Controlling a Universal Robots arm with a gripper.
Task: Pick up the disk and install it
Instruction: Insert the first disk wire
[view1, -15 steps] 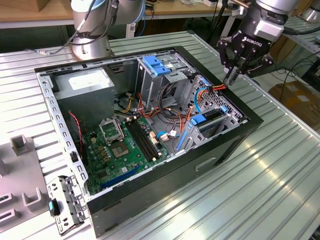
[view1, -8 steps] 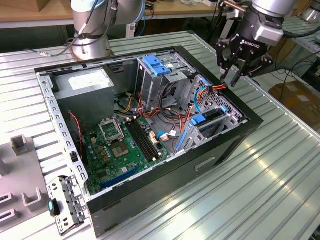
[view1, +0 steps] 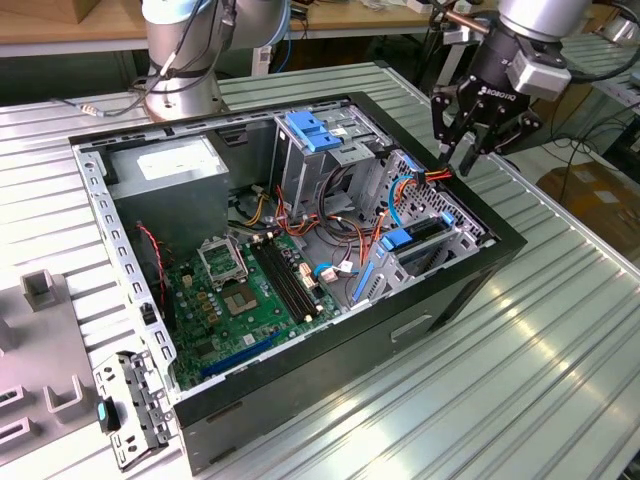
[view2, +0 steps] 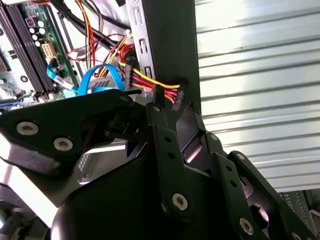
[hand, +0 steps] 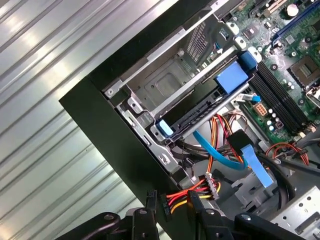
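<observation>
The disk (hand: 195, 115) lies flat in the lower slot of the metal drive cage (hand: 167, 87), showing a dark edge with blue plastic at both ends. In the exterior view the disk (view1: 422, 230) sits in the cage at the open case's right side. My gripper (view1: 460, 165) hangs over the case's far right rim, apart from the disk. Its fingers (hand: 192, 202) are part open around the black connector (hand: 165, 202) of a red, yellow and black power cable, which is lifted to the rim. In the second wrist view the gripper (view2: 170, 97) has those wires running between its fingertips.
The open black computer case (view1: 470, 270) lies on a ribbed metal table (view1: 560, 330). Inside are a green motherboard (view1: 250, 290), a grey power-supply box (view1: 170, 175), a blue latch plate (view1: 315, 130) and loose blue and orange cables (hand: 225, 157). Grey fixtures (view1: 40, 290) stand at the exterior view's left.
</observation>
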